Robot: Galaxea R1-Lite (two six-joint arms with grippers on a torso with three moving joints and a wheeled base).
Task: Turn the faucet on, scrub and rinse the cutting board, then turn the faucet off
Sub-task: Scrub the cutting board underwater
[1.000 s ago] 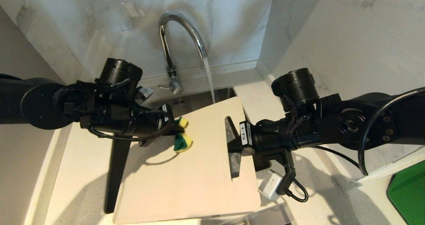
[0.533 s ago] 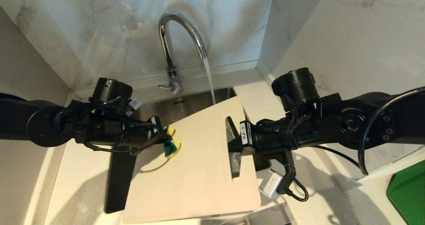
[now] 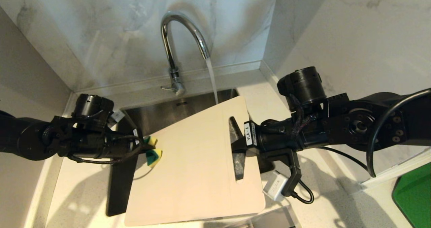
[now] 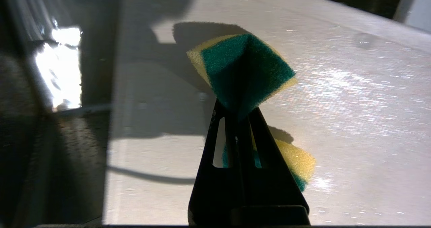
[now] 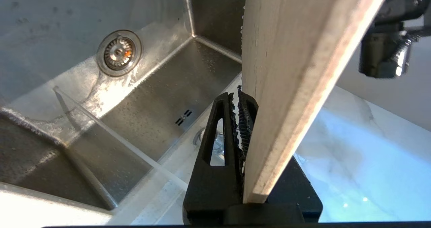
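My cutting board (image 3: 198, 160) runs left to right, handle slot right; right gripper (image 3: 235, 146) clamps it, left gripper (image 3: 143, 147) pinches the sponge (image 3: 153, 154) at its left edge.

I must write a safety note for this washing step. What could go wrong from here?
1. The right gripper pinches only the edge of the large beige wooden cutting board; scrubbing could twist it loose.
2. The left gripper squeezes the green-and-yellow sponge at the board's edge; it could slip off.
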